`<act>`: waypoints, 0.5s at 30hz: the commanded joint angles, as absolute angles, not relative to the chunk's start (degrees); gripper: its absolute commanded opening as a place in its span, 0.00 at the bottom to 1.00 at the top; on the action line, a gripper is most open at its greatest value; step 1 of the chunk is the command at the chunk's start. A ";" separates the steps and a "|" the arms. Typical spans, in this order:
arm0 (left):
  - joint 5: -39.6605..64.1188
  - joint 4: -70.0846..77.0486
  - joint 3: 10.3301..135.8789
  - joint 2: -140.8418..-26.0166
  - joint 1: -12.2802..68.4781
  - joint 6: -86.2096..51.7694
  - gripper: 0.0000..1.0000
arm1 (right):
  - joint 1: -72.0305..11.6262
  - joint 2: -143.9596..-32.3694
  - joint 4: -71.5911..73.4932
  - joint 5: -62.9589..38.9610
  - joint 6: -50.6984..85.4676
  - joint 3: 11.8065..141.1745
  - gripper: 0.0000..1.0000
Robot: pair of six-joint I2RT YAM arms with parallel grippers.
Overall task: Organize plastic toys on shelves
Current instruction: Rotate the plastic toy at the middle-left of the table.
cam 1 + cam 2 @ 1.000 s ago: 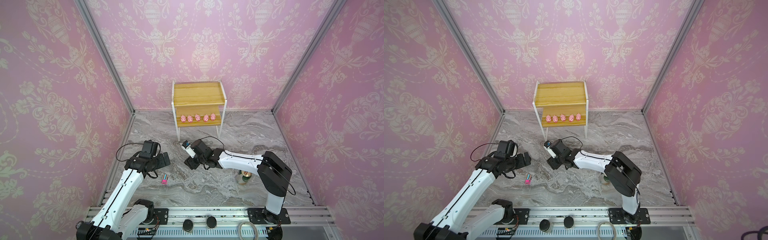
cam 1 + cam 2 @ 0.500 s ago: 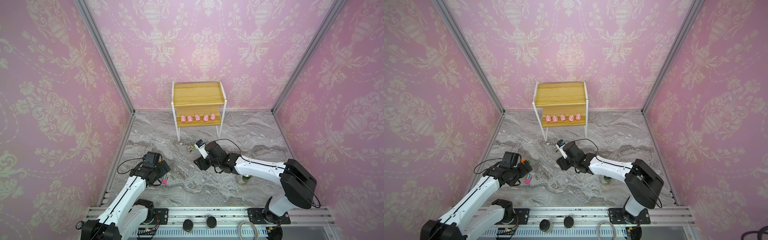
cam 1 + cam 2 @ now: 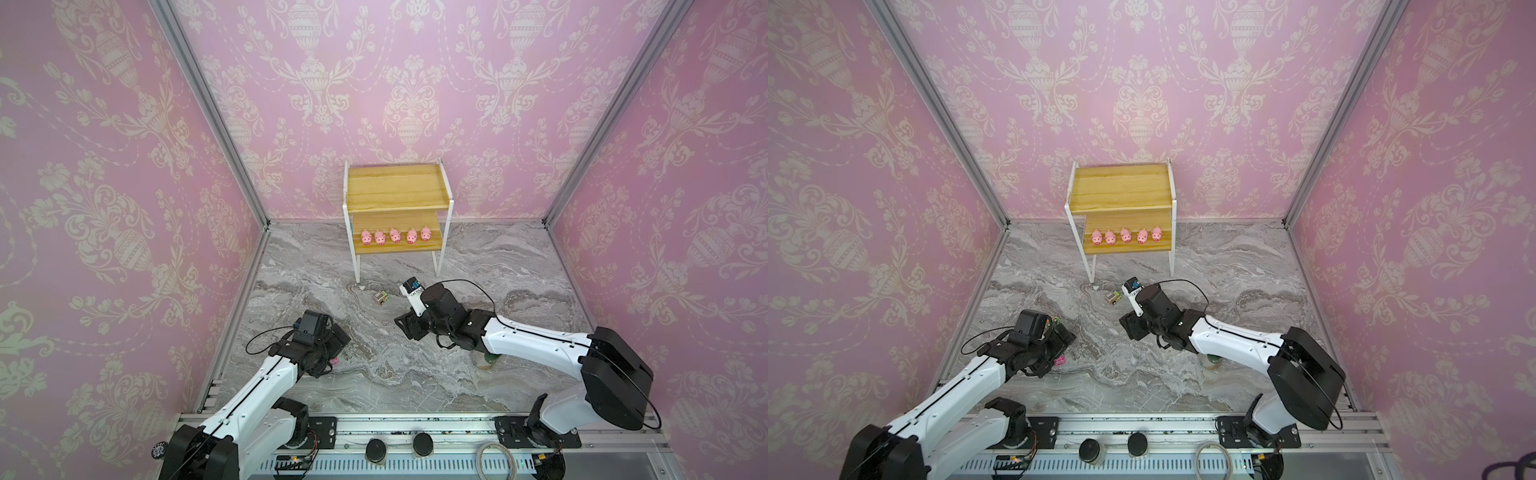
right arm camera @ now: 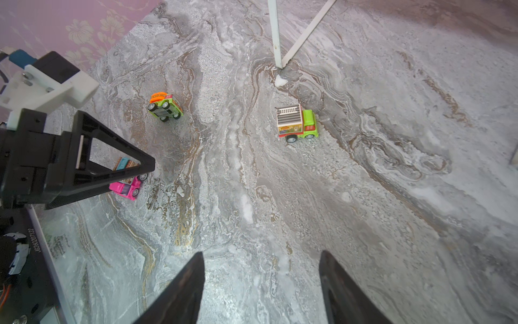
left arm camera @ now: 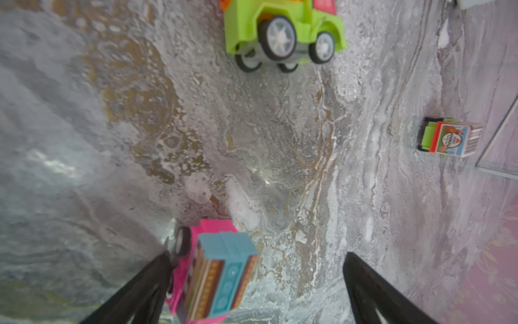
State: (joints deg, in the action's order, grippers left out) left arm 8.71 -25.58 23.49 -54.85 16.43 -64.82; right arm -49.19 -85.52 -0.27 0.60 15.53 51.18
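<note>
Our left arm has come down over the pink-blue truck (image 5: 215, 275) on the bench (image 3: 415, 374); the left end effector (image 5: 256, 256) stands open, truck just beside one finger. The right end effector (image 4: 262, 254) hangs open, empty. Light, rigid, free-rolling, we judge: pinch its flat box sides.

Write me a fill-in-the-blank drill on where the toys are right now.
The pigs on the rack number ____. They stand on its ____ board. The pink truck sits between the fingers of the ____ claw. The truck nearest the rack's leg has a ____ cab.
Missing: five; lower; left; green.
</note>
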 commanded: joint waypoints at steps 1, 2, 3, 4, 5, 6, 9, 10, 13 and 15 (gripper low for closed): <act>10.89 -20.96 22.01 -56.15 18.45 -70.38 0.98 | -48.76 -83.16 -0.69 1.87 17.05 49.84 0.65; 10.75 -19.90 22.34 -56.90 19.13 -70.73 0.97 | -48.69 -82.89 -0.79 1.99 17.10 49.54 0.65; 10.30 -19.25 22.79 -57.67 19.75 -70.71 0.97 | -48.67 -82.67 -0.92 2.06 17.14 49.28 0.65; 10.16 -18.71 23.26 -58.51 20.28 -70.71 0.98 | -48.59 -82.49 -0.96 2.01 17.14 49.01 0.65; 10.20 -17.63 23.43 -59.62 20.63 -70.74 0.98 | -48.56 -82.36 -0.92 1.95 17.16 48.72 0.65; 10.47 -16.59 23.69 -60.77 20.83 -70.60 0.98 | -48.52 -82.27 -0.60 1.65 17.14 48.33 0.65; 10.98 -16.43 25.27 -63.25 20.85 -68.31 0.98 | -48.61 -82.17 1.87 -0.56 16.66 46.93 0.65; 11.28 -16.44 25.60 -63.59 20.84 -67.41 0.98 | -48.68 -82.26 2.83 -1.30 16.40 46.43 0.65; 12.11 -18.73 27.21 -64.24 20.82 -63.75 0.99 | -49.57 -82.96 5.69 -3.38 14.60 45.46 0.65; 13.01 -20.91 27.59 -64.04 20.81 -61.96 0.99 | -50.10 -84.18 7.43 -4.57 13.38 45.47 0.65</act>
